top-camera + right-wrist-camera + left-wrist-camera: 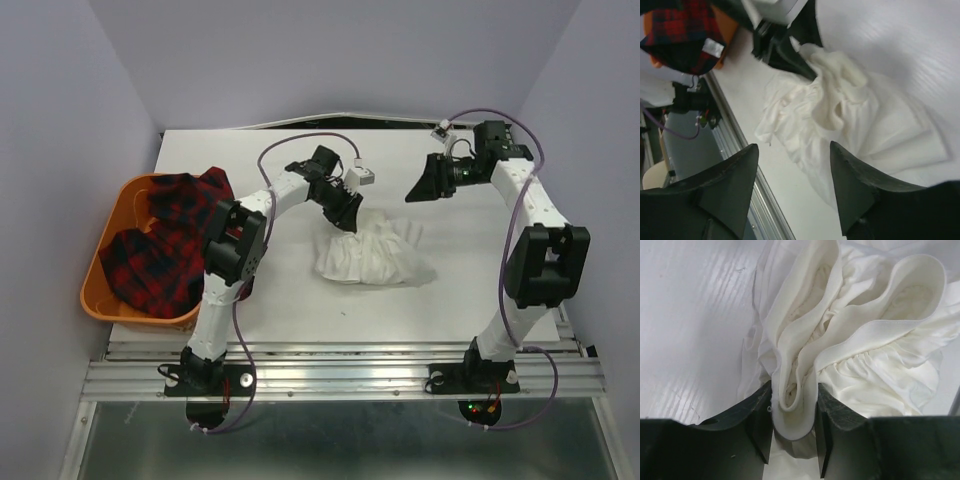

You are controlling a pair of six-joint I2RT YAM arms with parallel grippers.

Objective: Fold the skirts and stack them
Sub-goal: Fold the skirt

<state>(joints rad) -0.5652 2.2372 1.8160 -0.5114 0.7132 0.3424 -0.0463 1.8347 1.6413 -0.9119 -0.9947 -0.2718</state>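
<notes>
The white pleated skirt point(372, 252) lies crumpled in the middle of the table. My left gripper point(345, 213) is opening around its waistband at the skirt's far left edge; in the left wrist view the folded band point(795, 410) is between the two fingers. My right gripper point(425, 185) is open and empty, held above the table to the right of and beyond the skirt. The right wrist view shows the skirt point(850, 115) below its spread fingers. Red-and-black plaid skirts point(165, 245) are heaped in the orange basket point(112, 228) at the left.
The orange basket stands at the table's left edge by the wall. An aluminium rail point(340, 365) runs along the near edge. Walls close in the left, right and back sides.
</notes>
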